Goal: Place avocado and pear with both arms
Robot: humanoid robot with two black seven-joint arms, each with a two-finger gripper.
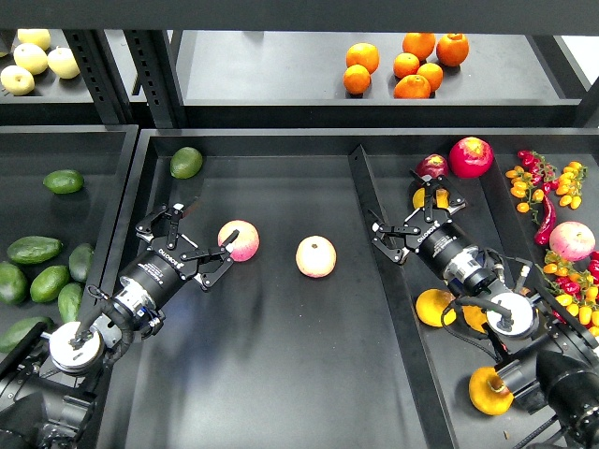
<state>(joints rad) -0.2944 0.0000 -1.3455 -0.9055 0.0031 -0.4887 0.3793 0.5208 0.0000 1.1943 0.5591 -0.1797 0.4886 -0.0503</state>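
The lime-green avocado [186,162] lies in the far left corner of the middle tray [271,374]. My left gripper [200,234] is open and empty, well in front of the avocado, with one fingertip beside a pink-yellow apple [239,240]. A golden pear [430,197] lies in the right tray, partly hidden behind my right gripper [406,210], which is open and empty just in front of it. More golden pears lie nearer: one [436,307] by my right arm and one with a brown dimple [489,390].
A second apple [315,256] lies mid-tray. A black divider [379,253] separates the middle and right trays. Dark red apples [470,156] lie in the right tray, chillies and small tomatoes [543,187] in a separate tray at the far right. Dark avocados [34,250] lie in the left tray. Oranges [409,65] sit on the shelf.
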